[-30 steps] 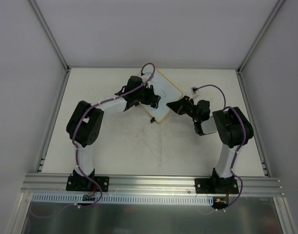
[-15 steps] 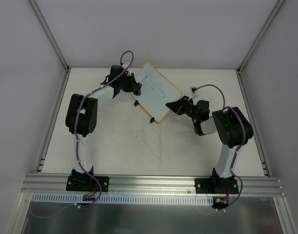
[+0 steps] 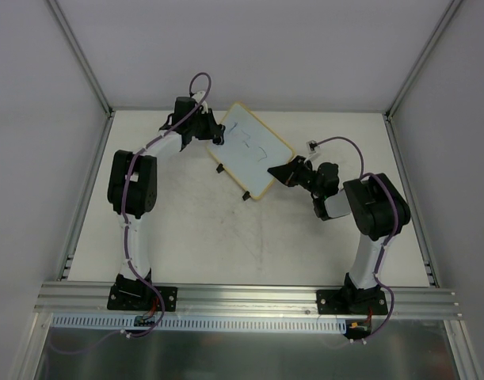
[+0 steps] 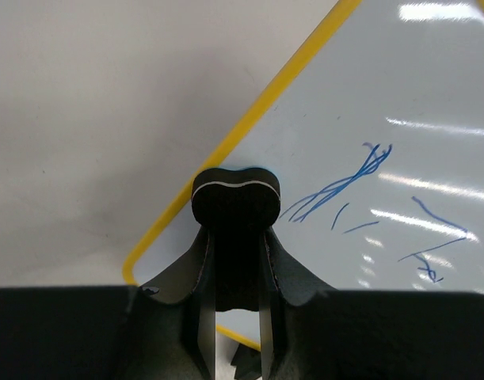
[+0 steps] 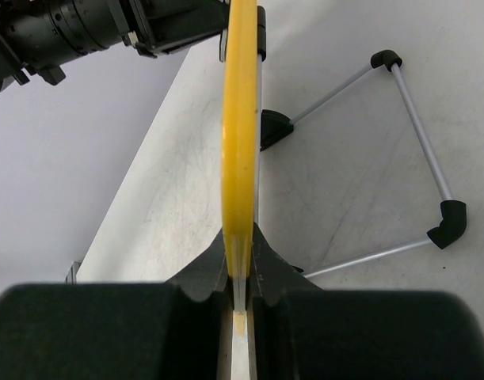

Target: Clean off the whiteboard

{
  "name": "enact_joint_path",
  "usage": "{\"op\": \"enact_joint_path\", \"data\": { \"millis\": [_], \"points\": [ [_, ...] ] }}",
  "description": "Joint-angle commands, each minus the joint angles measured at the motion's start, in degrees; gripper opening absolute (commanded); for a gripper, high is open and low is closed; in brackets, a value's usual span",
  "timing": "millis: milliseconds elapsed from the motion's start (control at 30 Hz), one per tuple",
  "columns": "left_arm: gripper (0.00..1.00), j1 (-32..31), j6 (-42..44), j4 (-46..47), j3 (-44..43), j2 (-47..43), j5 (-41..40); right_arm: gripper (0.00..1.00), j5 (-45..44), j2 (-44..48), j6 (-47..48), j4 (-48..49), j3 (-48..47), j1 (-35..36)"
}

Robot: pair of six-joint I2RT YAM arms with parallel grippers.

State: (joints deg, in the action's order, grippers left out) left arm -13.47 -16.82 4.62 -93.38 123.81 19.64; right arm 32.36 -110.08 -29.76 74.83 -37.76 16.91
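The right tool (image 3: 283, 172) is pinching the whiteboard (image 3: 253, 158) by its frame near the counter (image 3: 226, 237) far edge. The left tool (image 3: 215, 136) is clamping a black eraser (image 4: 235, 198) at the board's corner; it should be sweeping flat across the blue scribbles (image 4: 344, 190).

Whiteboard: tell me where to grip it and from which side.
Grip the thin yellow frame edge-on from the right, as the right pincer does. The whiteboard is propped up at a tilt, and its rim is exposed there. That leaves the scribbles free for the eraser in the left pincer.
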Motion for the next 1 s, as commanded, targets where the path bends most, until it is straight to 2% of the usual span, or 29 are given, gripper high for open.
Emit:
{"op": "enact_joint_path", "data": {
  "millis": [0, 400, 533, 967],
  "points": [
    [0.0, -0.59, 1.44, 0.48, -3.38, -0.23, 1.63, 0.0, 5.78, -0.92, 1.81, 12.98, -1.7, 2.52],
    [0.0, -4.98, 2.23, 0.56, 0.48, -1.64, 1.02, 0.0, 5.79, -0.84, 1.81, 12.89, -1.88, 2.69],
    [0.0, -9.89, 2.76, 0.56, 1.8, -2.17, -0.47, 0.0, 5.87, -0.83, 1.81, 12.89, -1.88, 2.69],
    [0.0, -18.51, -1.11, 8.91, 17.17, -9.37, 0.4, 0.0, 6.22, -0.84, 1.63, 12.89, -2.23, 2.69]
  ]
}}
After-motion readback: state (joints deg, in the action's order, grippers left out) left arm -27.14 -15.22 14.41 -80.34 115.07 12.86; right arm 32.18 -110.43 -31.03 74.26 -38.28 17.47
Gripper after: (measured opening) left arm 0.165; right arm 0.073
